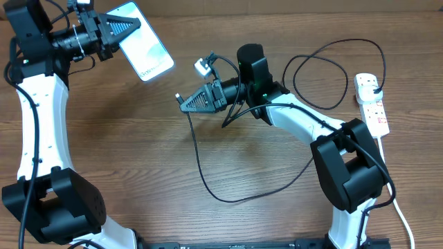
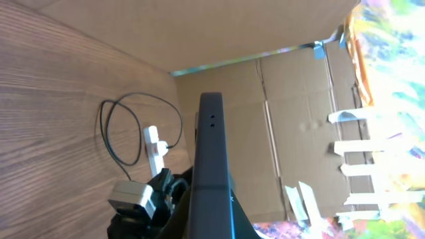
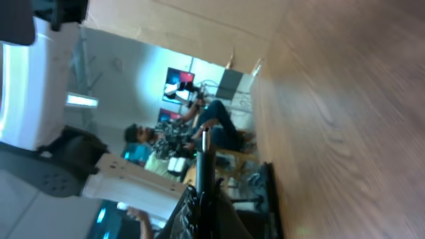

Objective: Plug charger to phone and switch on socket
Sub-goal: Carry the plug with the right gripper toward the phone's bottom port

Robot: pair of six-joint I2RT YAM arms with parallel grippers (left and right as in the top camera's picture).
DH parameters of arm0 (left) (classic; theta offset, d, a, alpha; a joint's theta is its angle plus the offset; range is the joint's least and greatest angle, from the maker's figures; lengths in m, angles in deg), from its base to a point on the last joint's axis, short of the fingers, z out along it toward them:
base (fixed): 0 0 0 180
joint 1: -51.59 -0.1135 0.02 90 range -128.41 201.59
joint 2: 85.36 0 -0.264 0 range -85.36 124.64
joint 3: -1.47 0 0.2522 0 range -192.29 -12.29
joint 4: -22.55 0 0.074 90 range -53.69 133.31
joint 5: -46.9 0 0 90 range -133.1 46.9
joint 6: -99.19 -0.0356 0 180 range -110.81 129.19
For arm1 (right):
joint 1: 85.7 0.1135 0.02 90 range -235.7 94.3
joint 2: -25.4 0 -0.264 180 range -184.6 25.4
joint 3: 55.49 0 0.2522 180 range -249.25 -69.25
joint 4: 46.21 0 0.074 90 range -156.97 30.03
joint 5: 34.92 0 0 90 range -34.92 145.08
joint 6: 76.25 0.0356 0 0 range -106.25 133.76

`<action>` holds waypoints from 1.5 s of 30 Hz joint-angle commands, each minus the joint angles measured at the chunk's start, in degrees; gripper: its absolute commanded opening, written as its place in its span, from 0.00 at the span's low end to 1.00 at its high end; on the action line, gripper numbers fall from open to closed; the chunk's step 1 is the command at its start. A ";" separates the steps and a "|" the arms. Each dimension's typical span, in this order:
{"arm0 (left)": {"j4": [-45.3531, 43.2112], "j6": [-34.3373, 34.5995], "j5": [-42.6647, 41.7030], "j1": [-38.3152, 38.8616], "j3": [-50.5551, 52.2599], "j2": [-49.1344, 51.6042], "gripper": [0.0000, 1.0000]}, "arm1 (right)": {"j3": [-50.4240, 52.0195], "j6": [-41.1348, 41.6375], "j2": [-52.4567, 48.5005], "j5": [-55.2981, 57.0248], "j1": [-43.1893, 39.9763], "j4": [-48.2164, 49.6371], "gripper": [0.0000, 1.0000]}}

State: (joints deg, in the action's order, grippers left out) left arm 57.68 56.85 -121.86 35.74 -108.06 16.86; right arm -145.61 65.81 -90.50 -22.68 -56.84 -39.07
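Wide bare wood on the table (image 1: pixel 124 138) left of centre, free for passage. Further right, fenced by the charger (image 1: pixel 196 155) and its sagging cable. At the socket (image 1: pixel 376 111), hemmed in by a cable loop on its left and the right arm (image 1: pixel 346 162) just below

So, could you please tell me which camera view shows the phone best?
The overhead view: the phone shows its lit screen there, held in the left gripper. The left wrist view shows only its dark edge, end-on. The right wrist view shows no phone that I can make out.
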 commanded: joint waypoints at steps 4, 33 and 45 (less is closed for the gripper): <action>-7.93 9.57 -2.01 -1.31 -0.85 -0.66 0.04 | -0.66 26.23 0.15 -1.42 -0.07 25.53 0.04; -13.00 8.90 -2.64 1.92 -0.85 -0.66 0.04 | -0.66 40.11 0.15 1.46 -0.09 55.56 0.04; -12.57 7.58 -2.97 5.09 -0.85 -0.66 0.04 | -0.66 40.11 0.15 2.71 -1.31 55.58 0.04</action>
State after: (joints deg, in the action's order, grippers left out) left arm 45.29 65.97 -123.11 40.37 -108.01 16.88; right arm -145.68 105.65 -90.71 -21.11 -57.19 15.91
